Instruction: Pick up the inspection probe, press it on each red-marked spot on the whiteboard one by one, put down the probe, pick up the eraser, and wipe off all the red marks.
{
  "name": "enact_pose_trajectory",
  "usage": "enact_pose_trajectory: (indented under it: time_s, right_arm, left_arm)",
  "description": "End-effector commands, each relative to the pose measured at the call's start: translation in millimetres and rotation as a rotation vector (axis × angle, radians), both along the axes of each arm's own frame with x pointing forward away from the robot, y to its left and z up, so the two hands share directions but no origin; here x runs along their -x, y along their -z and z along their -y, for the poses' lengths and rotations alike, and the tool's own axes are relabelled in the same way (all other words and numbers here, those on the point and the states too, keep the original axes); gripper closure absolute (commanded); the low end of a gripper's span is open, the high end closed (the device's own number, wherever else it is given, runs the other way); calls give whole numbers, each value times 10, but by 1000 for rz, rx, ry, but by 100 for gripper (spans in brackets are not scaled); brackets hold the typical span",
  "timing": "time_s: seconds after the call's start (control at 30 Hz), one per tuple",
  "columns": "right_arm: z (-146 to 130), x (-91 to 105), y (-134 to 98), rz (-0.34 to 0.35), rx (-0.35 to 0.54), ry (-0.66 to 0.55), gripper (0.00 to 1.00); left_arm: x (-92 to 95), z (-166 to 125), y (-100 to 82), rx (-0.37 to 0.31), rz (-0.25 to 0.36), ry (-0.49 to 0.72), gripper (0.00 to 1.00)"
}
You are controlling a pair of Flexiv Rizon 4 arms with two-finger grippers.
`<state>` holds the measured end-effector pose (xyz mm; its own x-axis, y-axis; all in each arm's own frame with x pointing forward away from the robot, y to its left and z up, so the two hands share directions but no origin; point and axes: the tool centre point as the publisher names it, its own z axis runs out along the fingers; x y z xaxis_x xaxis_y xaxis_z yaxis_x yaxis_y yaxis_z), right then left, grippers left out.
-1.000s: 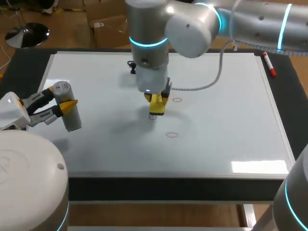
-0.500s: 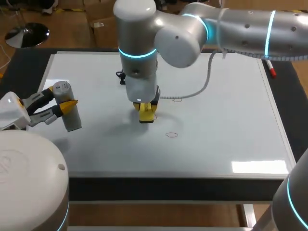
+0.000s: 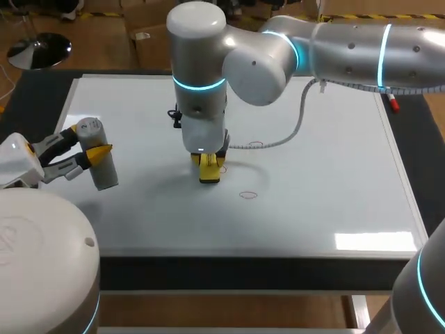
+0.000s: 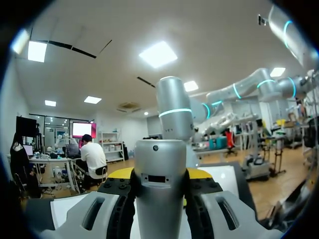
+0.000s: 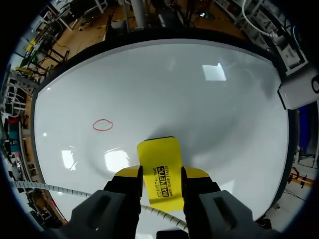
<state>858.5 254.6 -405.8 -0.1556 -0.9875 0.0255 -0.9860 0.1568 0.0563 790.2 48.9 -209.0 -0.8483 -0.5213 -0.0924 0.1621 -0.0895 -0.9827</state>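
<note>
My right arm comes in over the whiteboard (image 3: 334,202) from the right. Its gripper (image 3: 210,167) points down at the board's middle left, shut on the yellow eraser (image 3: 210,170), which rests on the board. In the right wrist view the eraser (image 5: 160,167) sticks out between both fingers of the right gripper (image 5: 159,186), with a red oval mark (image 5: 102,125) beside it. Three red ovals show from above, one (image 3: 248,195) near the eraser, one in front of it and one (image 3: 256,145) partly behind the cable. At the board's left edge my left gripper (image 3: 87,156) is shut on the grey cylindrical probe (image 3: 97,163) (image 4: 160,184).
A red marker pen (image 3: 393,103) lies by the board's far right edge. A small black object (image 3: 174,113) peeks out behind my right arm. A white coiled cable (image 3: 299,118) hangs from the right arm over the board.
My right gripper has come down to the board and to the left with the eraser, off the spot where a faint mark lay. The left arm and probe have not moved.
</note>
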Motion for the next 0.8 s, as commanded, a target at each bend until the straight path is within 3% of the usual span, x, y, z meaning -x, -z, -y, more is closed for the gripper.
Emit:
enact_pose_trajectory:
  time_s: [0.03,0.8]
  right_arm:
    - [-2,-34,56,-11,3,-2,100]
    - [535,-9,115,-31,37,125,100]
  left_arm:
    - [8,-4,-19,0,0,-1,100]
    - [8,-4,-19,0,0,-1,100]
